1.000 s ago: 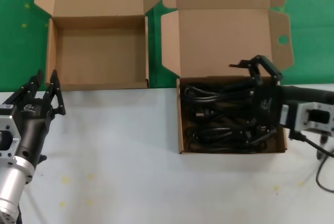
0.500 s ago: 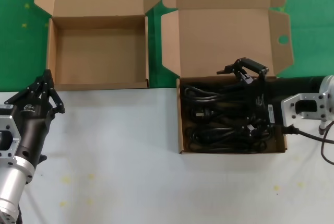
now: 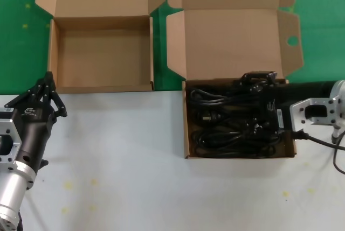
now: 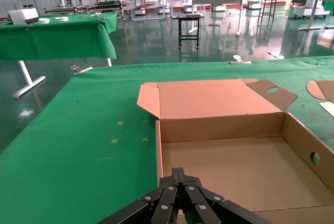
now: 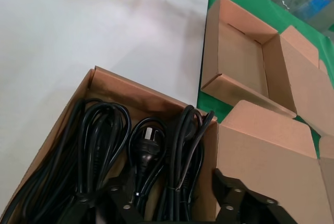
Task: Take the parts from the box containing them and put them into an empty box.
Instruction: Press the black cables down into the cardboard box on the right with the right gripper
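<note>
R gripper (image 3: 260,76) spread open, low over cords (image 3: 232,118) in winged box (image 3: 240,155). L gripper (image 3: 47,93) pinched closed, empty box (image 3: 102,85) just ahead.

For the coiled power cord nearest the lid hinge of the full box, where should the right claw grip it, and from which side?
Probably across the bundled strands of that power cord, coming down from above with the right claw open. The coil lies flat along the box wall, so a sideways approach is blocked; the strands run parallel there, giving the fingers something to close on.
</note>
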Motion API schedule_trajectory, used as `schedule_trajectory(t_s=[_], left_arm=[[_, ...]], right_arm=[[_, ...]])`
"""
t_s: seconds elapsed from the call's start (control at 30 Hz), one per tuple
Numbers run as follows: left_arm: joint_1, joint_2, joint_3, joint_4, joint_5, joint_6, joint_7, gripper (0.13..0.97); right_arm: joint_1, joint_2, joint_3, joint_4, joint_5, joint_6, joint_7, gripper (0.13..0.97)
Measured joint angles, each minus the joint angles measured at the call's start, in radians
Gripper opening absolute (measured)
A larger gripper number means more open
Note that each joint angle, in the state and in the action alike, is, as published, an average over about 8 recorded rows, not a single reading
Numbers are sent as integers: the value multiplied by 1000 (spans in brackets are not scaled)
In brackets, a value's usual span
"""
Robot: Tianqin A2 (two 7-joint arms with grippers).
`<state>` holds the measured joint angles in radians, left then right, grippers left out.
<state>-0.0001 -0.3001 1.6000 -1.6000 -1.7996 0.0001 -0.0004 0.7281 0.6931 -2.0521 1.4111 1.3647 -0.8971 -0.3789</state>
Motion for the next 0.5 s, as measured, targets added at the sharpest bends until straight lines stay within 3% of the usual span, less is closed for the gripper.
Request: schedule_trajectory(t_s=[0.5], left_arm=[[0, 0, 0, 0, 0, 0, 0, 144]], right_arm=[[1, -36, -12, -50, -28, 38, -12, 309]])
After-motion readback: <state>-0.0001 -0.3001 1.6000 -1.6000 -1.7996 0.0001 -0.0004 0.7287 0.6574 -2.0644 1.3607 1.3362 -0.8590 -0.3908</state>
